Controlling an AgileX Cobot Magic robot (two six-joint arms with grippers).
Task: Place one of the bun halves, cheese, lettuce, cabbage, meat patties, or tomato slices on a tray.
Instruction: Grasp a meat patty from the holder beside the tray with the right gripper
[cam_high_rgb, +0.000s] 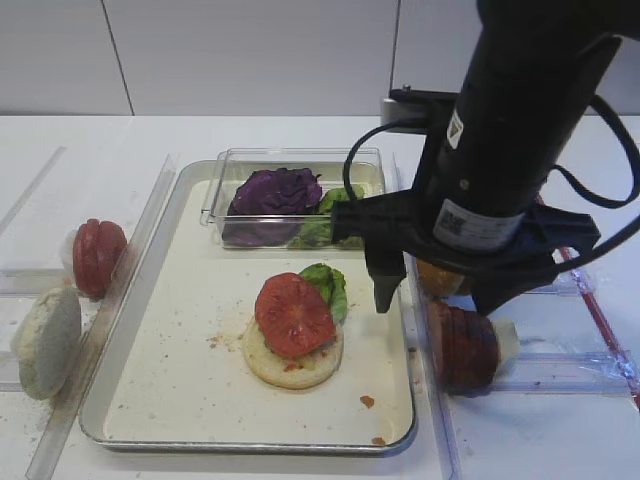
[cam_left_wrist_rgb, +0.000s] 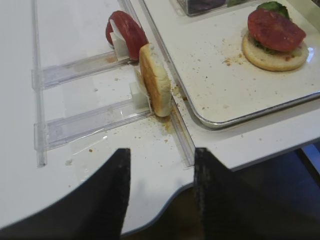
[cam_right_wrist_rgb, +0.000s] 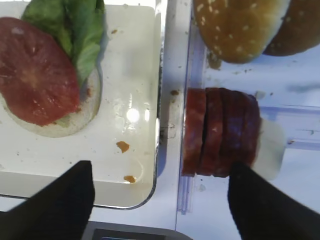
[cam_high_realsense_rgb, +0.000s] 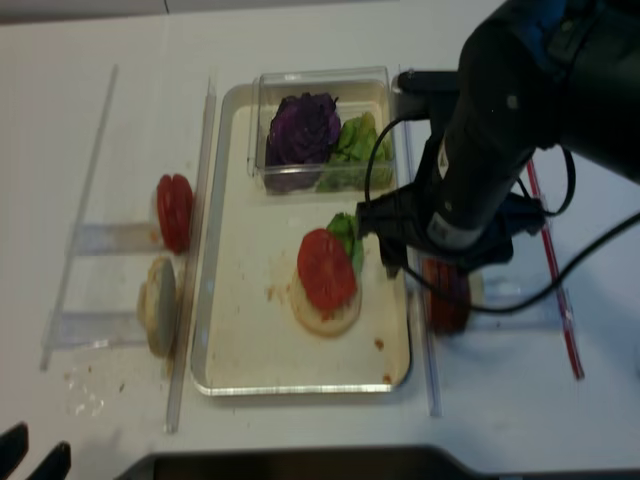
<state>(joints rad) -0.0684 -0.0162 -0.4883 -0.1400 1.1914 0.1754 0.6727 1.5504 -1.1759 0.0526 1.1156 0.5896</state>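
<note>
On the silver tray (cam_high_rgb: 190, 400) lies a pale bun half (cam_high_rgb: 290, 362) with lettuce (cam_high_rgb: 328, 285) and a tomato slice (cam_high_rgb: 293, 315) on top. My right gripper (cam_high_rgb: 435, 305) hangs open, straddling the tray's right rim and the row of meat patties (cam_right_wrist_rgb: 220, 132) standing on edge in a clear rack; nothing is between its fingers (cam_right_wrist_rgb: 65, 200). Sesame bun halves (cam_right_wrist_rgb: 240, 27) lie beyond the patties. My left gripper (cam_left_wrist_rgb: 160, 195) is open and empty near the table's front edge, short of a standing bun half (cam_left_wrist_rgb: 154, 80) and tomato slices (cam_left_wrist_rgb: 127, 35). No cheese shows.
A clear plastic box (cam_high_rgb: 225, 165) at the tray's far end holds purple cabbage (cam_high_rgb: 275, 195) and more lettuce (cam_high_rgb: 340, 200). Clear plastic racks (cam_left_wrist_rgb: 85, 122) flank the tray on both sides. A red strip (cam_high_rgb: 600, 320) lies at the far right. Crumbs dot the tray floor.
</note>
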